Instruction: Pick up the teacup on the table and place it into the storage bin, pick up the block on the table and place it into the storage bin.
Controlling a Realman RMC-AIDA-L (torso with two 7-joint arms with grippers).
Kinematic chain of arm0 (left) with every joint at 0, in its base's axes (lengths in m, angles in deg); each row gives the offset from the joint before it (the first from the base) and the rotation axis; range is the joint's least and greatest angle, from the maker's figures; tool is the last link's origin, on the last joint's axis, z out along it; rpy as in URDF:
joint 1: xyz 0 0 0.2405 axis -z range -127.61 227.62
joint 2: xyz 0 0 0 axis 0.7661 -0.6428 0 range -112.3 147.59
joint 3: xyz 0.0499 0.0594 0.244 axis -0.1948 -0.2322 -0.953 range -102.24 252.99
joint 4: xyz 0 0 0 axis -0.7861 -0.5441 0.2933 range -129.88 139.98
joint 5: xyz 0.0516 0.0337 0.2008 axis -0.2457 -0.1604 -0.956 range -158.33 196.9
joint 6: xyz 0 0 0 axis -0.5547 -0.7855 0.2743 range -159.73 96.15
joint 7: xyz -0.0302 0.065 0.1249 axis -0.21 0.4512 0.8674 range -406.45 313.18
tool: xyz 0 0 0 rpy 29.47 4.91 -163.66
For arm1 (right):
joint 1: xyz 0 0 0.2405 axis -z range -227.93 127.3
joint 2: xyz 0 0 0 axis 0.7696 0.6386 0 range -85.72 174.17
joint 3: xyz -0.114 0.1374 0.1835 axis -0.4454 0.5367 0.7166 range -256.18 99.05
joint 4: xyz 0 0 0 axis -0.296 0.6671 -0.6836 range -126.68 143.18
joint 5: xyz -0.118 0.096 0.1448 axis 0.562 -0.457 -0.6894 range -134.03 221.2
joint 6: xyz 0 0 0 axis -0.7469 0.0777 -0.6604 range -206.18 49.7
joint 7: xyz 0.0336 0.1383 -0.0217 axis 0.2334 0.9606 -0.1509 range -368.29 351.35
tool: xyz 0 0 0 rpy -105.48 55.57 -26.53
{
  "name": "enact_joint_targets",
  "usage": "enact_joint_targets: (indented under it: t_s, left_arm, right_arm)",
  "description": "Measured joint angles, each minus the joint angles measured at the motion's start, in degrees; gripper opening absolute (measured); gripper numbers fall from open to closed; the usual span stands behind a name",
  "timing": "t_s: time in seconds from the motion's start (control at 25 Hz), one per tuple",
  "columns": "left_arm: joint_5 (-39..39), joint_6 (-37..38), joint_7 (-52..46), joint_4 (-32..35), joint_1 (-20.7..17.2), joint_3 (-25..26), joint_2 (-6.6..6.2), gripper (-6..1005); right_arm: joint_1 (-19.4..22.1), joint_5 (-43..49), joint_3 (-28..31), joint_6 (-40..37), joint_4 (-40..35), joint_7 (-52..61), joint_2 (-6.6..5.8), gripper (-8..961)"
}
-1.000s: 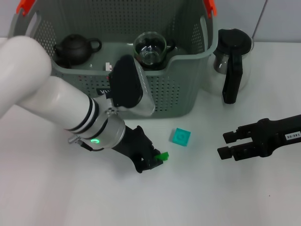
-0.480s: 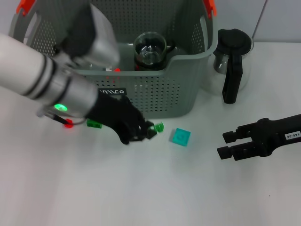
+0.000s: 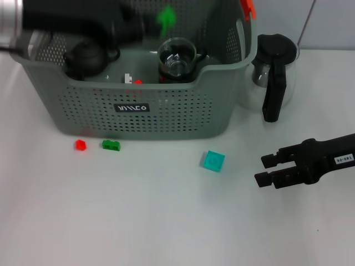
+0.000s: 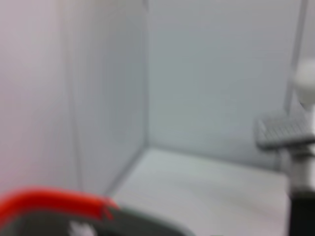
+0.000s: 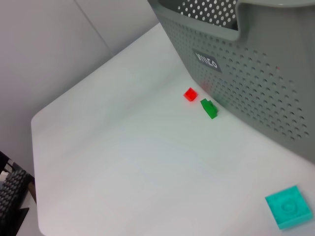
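The grey perforated storage bin (image 3: 166, 111) stands at the back of the table, with orange handle clips and a black label. My left gripper (image 3: 157, 22) is above the bin's back part, blurred by motion, shut on a small green block (image 3: 166, 16). Inside the bin are a clear glass teacup (image 3: 177, 55), a black teapot (image 3: 87, 57) and small white and red blocks (image 3: 129, 79). A teal block (image 3: 213, 160) lies on the table in front of the bin; it also shows in the right wrist view (image 5: 289, 206). My right gripper (image 3: 265, 170) is open and empty at the right.
A red block (image 3: 81, 144) and a green block (image 3: 111, 145) lie by the bin's front left wall, also in the right wrist view (image 5: 190, 94) (image 5: 209, 108). A glass carafe with a black handle (image 3: 273, 72) stands right of the bin.
My left gripper has lifted the small green block off the table and swung up and back over the bin. The right arm has not moved.
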Motion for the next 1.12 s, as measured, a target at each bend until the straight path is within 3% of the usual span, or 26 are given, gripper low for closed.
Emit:
enact_joint_targets:
  t_s: [0.16, 0.28, 0.36, 0.48, 0.64, 0.92, 1.04, 1.12]
  left_arm:
    - [0.65, -8.25, 0.54, -3.14, 2.59, 1.04, -1.22, 120]
    - [-1.34, -17.94, 1.24, -9.01, 4.8, -1.74, -1.92, 122]
    - [-4.33, -26.25, 2.26, -16.33, 7.19, -5.86, -2.26, 123]
    - [-7.36, -31.34, 2.53, -20.43, 8.41, -8.74, -2.21, 125]
    - [-16.16, -42.45, 0.12, -26.03, 10.55, -14.67, -1.09, 128]
    - [-29.14, -45.52, -11.18, -28.89, 14.17, -17.82, -0.65, 132]
    - [-29.99, -45.26, -12.4, -27.28, 13.92, -17.32, -0.2, 134]
    - [-29.24, -44.56, -12.5, -25.29, 13.22, -16.65, 0.14, 200]
  right_arm:
    - [-0.01, 0.0, 0.0, -0.03, 0.0, -0.14, 0.04, 709]
    - [-0.07, 0.0, -0.05, -0.13, 0.0, -0.17, 0.1, 708]
    - [-0.04, 0.0, -0.1, -0.15, 0.0, -0.23, 0.11, 708]
    - [0.07, -0.02, -0.05, -0.17, 0.0, -0.44, 0.16, 708]
    - [-0.01, -0.07, 0.0, -0.09, 0.01, -0.59, 0.18, 708]
    - [-0.37, -0.1, -0.13, 0.01, 0.0, -0.62, 0.18, 708]
    - [-0.39, -0.1, -0.07, 0.05, 0.0, -0.62, 0.18, 708]
    - [-0.39, -0.1, 0.02, 0.03, 0.0, -0.61, 0.18, 708]
